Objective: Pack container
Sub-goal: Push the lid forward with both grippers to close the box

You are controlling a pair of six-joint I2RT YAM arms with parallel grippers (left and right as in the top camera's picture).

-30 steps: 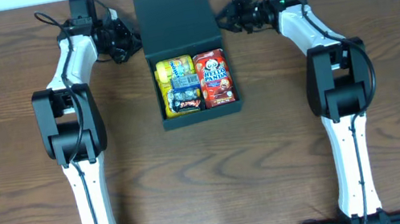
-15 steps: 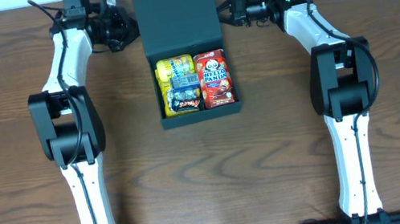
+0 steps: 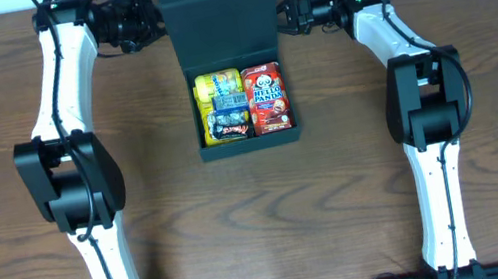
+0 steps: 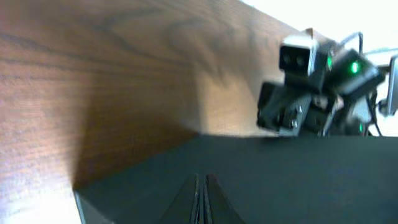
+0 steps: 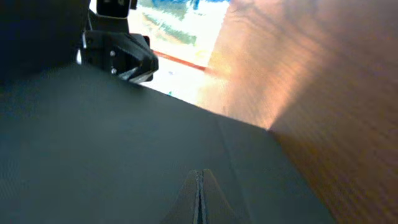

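- the box [image 3: 252, 145] sits open at the middle of the table's [image 3: 340, 195] far edge; its lid [image 3: 217, 8] stands raised at the back
- yellow packs [image 3: 217, 87] and a red carton [image 3: 266, 98] lie inside
- the left gripper [image 3: 153, 19] is at the lid's left side, fingers pressed together; the right gripper [image 3: 284, 14] is at its right side, fingers likewise closed tight

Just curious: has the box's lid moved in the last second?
Yes. The lid has risen, now reaching the picture's top edge, while the box base stayed put.
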